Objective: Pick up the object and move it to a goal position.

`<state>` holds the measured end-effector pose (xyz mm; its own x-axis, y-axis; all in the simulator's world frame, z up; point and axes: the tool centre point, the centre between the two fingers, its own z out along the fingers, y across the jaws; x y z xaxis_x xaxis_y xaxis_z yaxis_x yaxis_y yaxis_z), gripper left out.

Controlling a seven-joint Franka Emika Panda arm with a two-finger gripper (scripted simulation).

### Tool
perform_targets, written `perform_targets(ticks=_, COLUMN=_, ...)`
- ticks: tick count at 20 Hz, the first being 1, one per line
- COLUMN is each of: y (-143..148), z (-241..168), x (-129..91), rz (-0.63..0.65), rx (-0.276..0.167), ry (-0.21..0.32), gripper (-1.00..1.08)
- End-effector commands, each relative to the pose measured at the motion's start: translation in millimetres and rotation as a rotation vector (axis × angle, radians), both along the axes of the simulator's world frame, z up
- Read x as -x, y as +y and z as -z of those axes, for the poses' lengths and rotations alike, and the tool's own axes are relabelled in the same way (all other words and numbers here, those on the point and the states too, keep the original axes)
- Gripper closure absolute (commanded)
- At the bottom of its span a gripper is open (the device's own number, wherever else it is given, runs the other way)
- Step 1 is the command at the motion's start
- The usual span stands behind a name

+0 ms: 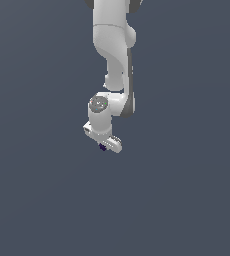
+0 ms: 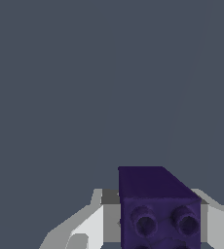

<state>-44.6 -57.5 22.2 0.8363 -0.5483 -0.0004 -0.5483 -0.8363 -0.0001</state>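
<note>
From where I sit, the arm (image 1: 114, 45) reaches down the middle of the exterior view and ends in the white claw (image 1: 105, 144), which I read as closed on the object (image 1: 103, 147). In that view the object is only a small dark purple speck peeking out from under the claw's body, so the wrist view tells me more: there the object (image 2: 158, 206) fills the space between the two pale fingers (image 2: 84, 228) and looks like a dark navy-purple block with round studs on the face turned to the camera, not the lump it seems from afar. The fingers sit against its sides, one on each flank, which is how I'd want a squared thing held, with flat pads on flat faces so it can't twist. I can't tell whether the block is resting on the grey floor (image 2: 84, 87) or already lifted clear, since the floor is one flat colour with no shadow to judge by. No goal marker shows in either picture. My judgement is that the grasp is made and the carry is the step in hand; the risk is the block slipping if the grip is shallow.
</note>
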Motion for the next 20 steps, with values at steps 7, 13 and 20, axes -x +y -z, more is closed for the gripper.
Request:
perform_targets(ticks=7, y=-7, z=-12, x=-6, rz=0.000, rx=0.000, ry=0.000, gripper=1.08)
perform_targets(ticks=13, y=-24, z=-41, x=-20, rz=0.000, rx=0.000, ry=0.000, gripper=1.08)
perform_targets(ticks=20, y=-54, z=-92, x=-46, rz=0.000, rx=0.001, ry=0.000, gripper=1.08)
